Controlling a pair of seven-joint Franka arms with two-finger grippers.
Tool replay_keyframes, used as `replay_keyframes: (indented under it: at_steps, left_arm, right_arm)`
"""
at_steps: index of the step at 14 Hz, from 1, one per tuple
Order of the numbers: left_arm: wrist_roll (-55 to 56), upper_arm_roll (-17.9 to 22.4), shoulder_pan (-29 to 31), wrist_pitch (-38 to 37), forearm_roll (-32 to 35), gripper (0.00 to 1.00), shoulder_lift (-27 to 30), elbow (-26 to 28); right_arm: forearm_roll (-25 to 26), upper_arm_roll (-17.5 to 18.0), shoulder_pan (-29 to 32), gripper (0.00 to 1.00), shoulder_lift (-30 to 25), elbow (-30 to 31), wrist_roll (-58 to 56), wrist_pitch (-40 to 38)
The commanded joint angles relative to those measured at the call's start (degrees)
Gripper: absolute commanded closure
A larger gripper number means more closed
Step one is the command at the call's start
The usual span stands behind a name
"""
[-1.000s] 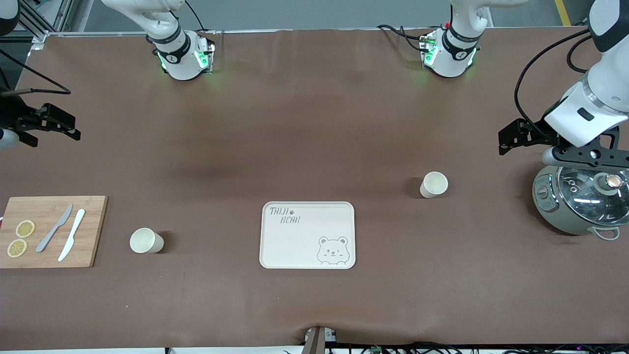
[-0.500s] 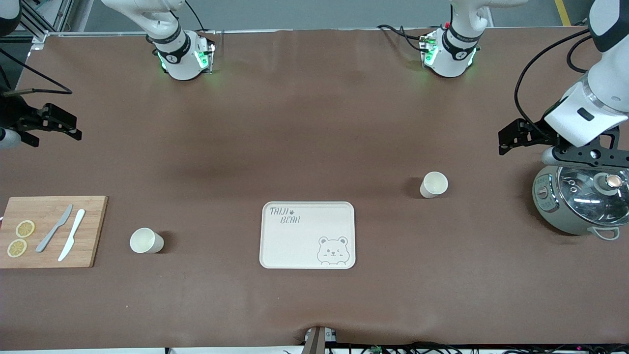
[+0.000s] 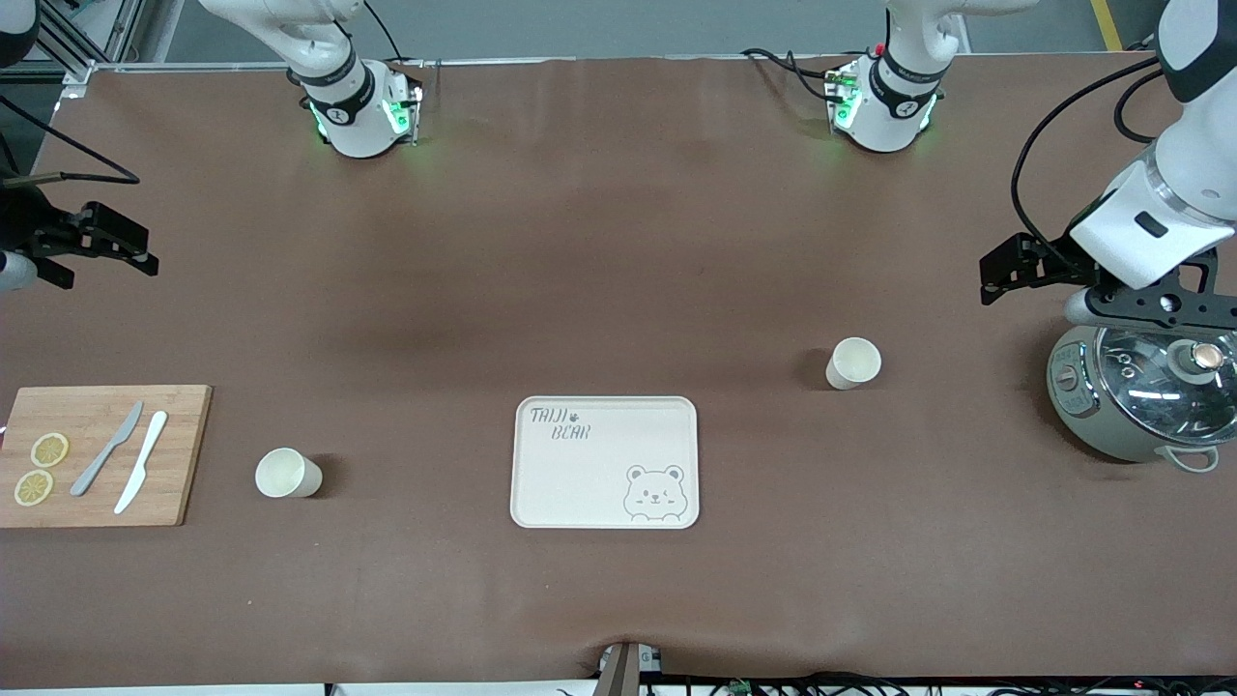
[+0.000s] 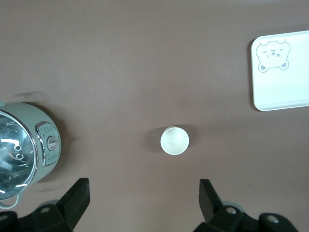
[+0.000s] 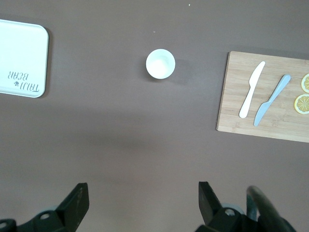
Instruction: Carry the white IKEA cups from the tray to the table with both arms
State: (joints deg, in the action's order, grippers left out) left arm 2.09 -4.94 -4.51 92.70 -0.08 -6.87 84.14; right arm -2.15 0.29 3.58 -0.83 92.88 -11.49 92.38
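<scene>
Two white cups stand upright on the brown table. One cup (image 3: 853, 363) is toward the left arm's end and shows in the left wrist view (image 4: 175, 140). The other cup (image 3: 287, 474) is toward the right arm's end, between the tray and the cutting board, and shows in the right wrist view (image 5: 160, 64). My left gripper (image 3: 990, 276) is open and empty, up in the air over the table beside the cooker (image 4: 143, 200). My right gripper (image 3: 147, 257) is open and empty, up over the table's right-arm end (image 5: 143, 200).
The cream bear tray (image 3: 580, 483) lies between the cups, nearer the front camera. A grey-green cooker with a glass lid (image 3: 1140, 401) stands at the left arm's end. A wooden board (image 3: 184, 454) holds two knives (image 3: 126, 459) and lemon slices (image 3: 41, 469).
</scene>
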Motion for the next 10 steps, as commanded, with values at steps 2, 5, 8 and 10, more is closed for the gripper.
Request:
replay_keyframes:
  at_steps: [2,5,8,10]
  left_arm:
    - [0.28,-0.34,-0.23,0.2,1.4,0.0,0.1,-0.3]
    - [0.28,-0.34,-0.23,0.2,1.4,0.0,0.1,-0.21]
    - [0.28,-0.34,-0.23,0.2,1.4,0.0,0.1,-0.21]
    - [0.28,-0.34,-0.23,0.2,1.4,0.0,0.1,-0.21]
  right_arm:
    - [0.74,-0.2,-0.5,0.0,0.74,-1.13,1.21,-1.06]
    - [0.91,-0.64,-1.82,0.0,0.92,-0.95,1.12,-2.47]
    - [0.83,-0.55,-1.39,0.0,0.74,-0.69,2.69,-2.56]
    - [0.83,-0.46,-1.3,0.0,0.66,-0.77,3.58,-2.3]
